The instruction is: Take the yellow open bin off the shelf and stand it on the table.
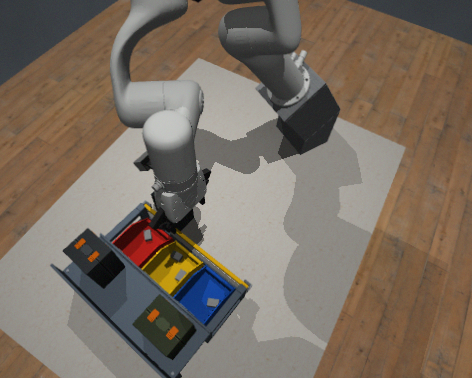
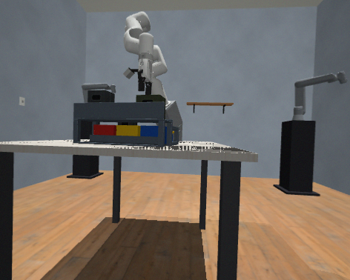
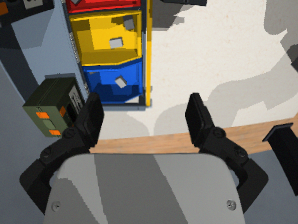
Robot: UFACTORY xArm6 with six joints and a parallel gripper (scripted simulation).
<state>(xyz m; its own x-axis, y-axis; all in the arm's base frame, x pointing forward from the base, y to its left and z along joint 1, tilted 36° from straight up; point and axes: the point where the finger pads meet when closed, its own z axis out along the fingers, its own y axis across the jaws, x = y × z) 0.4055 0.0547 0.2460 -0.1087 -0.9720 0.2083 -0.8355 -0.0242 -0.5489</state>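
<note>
The yellow bin (image 1: 163, 271) (image 2: 128, 130) (image 3: 102, 26) sits on the shelf (image 1: 121, 305) (image 2: 118, 110) between the red bin (image 1: 134, 248) (image 2: 104, 130) (image 3: 107, 6) and the blue bin (image 1: 198, 295) (image 2: 148, 131) (image 3: 106, 89). Two grey parts lie in the yellow bin; one shows in each neighbour in the top view. My gripper (image 1: 172, 223) (image 2: 144, 90) (image 3: 144, 103) is open, nothing between its fingers. It hangs above the shelf's open front, near the red and yellow bins, and partly hides the front rail in the top view.
A yellow rail (image 1: 211, 256) (image 3: 148, 65) runs along the shelf's open front. A black case (image 1: 107, 268) (image 2: 101, 97) and a dark green case (image 1: 159, 337) (image 2: 150, 98) (image 3: 54, 95) stand on the shelf's upper deck. The pale table top (image 1: 244, 215) (image 3: 200, 65) extends from the front toward the robot's base (image 1: 309, 117).
</note>
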